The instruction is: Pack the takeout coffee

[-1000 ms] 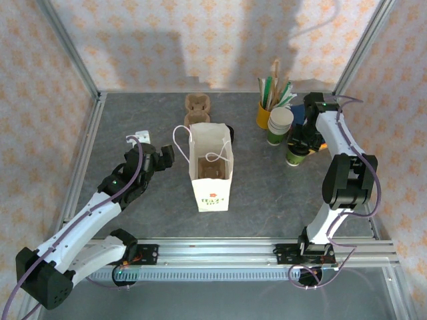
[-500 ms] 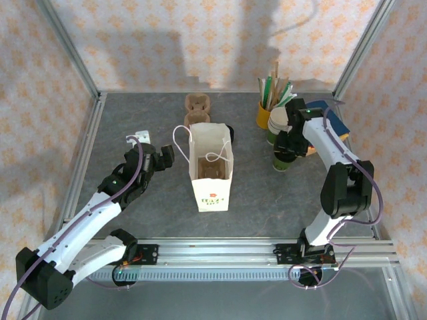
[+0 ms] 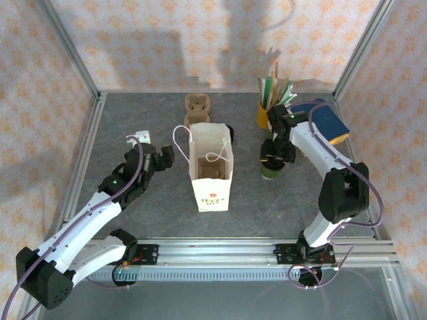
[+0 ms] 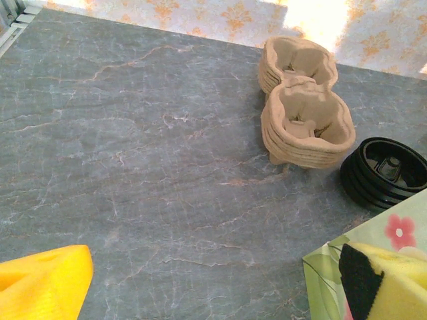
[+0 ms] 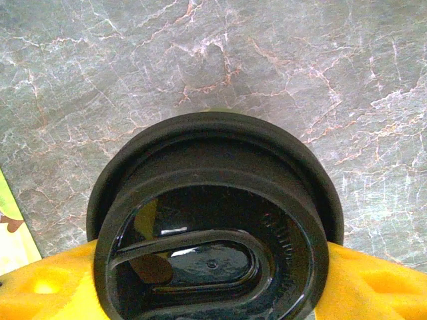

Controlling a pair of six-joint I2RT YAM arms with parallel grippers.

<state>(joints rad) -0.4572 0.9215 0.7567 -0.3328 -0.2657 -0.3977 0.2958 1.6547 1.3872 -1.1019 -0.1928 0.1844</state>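
Moved left since before: right gripper (image 3: 273, 159) with the takeout coffee (image 5: 213, 233) — yellow pads clamped on its sides, cup now near the paper bag (image 3: 212, 175), on its right. Unmoved beside the bag, left gripper (image 3: 167, 155) — fingers apart.

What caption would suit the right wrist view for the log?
Right gripper grips the takeout coffee, black lid facing the camera, grey marbled table beneath.

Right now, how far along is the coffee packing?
Done: the right end effector grips the takeout coffee. In hand: the cup is beside the open paper bag, not inside. Left: setting it into the bag; the left end effector is open at the bag's other side.
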